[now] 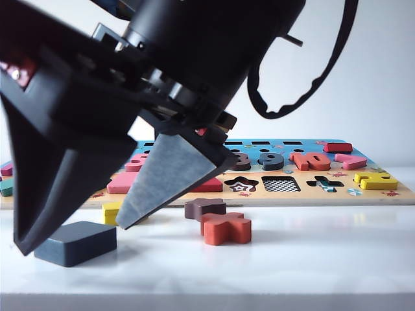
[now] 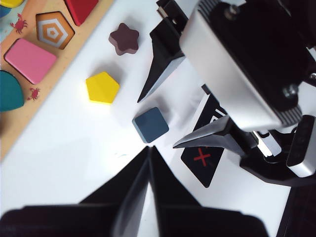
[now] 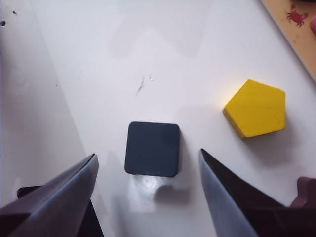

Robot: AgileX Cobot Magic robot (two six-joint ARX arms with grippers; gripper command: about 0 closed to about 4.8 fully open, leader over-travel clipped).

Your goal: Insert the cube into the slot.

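Slate-blue cube lies flat between the open right pincer.

The exterior camera sits low, almost level with the white table, looking across it at the puzzle board; the right claw hangs very close, filling the upper left of the frame. The left wrist camera looks steeply down from higher up, taking in the right claw and the blue block. The right wrist camera looks down from close by. All three share the blue block and yellow pentagon.
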